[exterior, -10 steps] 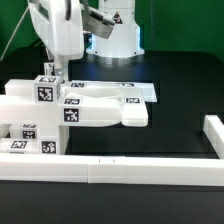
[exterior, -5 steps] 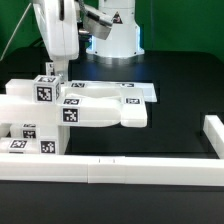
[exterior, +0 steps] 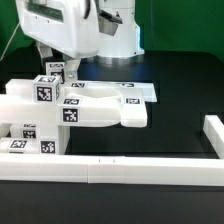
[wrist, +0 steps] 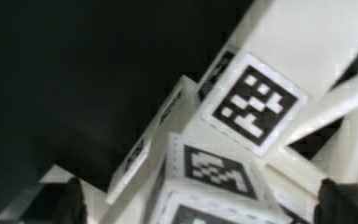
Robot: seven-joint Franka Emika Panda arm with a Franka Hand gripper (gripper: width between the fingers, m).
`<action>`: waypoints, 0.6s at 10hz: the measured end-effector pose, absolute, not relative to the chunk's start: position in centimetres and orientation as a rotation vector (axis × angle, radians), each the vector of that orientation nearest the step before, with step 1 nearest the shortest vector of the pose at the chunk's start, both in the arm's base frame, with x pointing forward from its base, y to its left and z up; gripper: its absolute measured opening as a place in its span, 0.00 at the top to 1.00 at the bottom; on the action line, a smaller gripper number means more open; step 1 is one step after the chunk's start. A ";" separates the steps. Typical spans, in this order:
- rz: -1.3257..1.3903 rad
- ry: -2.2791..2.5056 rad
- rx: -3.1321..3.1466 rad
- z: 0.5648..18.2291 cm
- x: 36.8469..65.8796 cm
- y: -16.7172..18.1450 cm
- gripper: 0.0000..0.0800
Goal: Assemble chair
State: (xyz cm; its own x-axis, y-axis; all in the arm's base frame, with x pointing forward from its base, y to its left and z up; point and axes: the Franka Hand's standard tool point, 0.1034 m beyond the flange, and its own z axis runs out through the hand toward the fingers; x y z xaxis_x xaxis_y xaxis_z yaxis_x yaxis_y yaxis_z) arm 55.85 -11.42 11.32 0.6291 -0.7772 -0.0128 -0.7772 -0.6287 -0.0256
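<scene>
The chair [exterior: 100,112] is a cluster of white blocky parts with black-and-white tags at the exterior view's left. A flat panel reaches toward the middle, and an upright tagged piece [exterior: 46,90] stands at its left end. My gripper [exterior: 58,68] hangs just above that upright piece, under the wide white hand. In the wrist view the tagged white parts [wrist: 247,100] fill the right side and bottom. The gripper [wrist: 197,205] is open, its dark fingertips [wrist: 51,205] standing wide apart on either side of a tagged block, and a gap shows beside it. Nothing is held.
The marker board [exterior: 145,92] lies flat behind the chair parts. A long white border rail [exterior: 120,168] runs along the front and another [exterior: 212,135] stands at the exterior view's right. More tagged white pieces [exterior: 20,138] sit at the front left. The robot base [exterior: 115,35] stands at the back.
The jaws have spread from partly open to wide open. The hand now looks broader over the upright piece in the exterior view. The chair parts have not moved.
</scene>
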 end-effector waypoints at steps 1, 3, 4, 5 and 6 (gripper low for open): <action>-0.001 1.246 -2.854 11.3 55.8 -11.4 0.19; -0.003 1.068 -2.926 11.3 55.8 -11.5 0.19; -0.005 0.949 -2.968 11.3 55.8 -11.5 0.19; -0.005 0.896 -2.984 11.3 55.8 -11.5 0.19; -0.006 0.763 -3.024 11.3 55.8 -11.5 0.19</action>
State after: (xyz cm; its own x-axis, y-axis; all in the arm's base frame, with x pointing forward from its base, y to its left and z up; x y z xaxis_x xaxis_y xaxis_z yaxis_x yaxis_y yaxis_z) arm 55.81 -11.54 11.31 0.8802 -0.4746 -0.0020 -0.4745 -0.8800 -0.0232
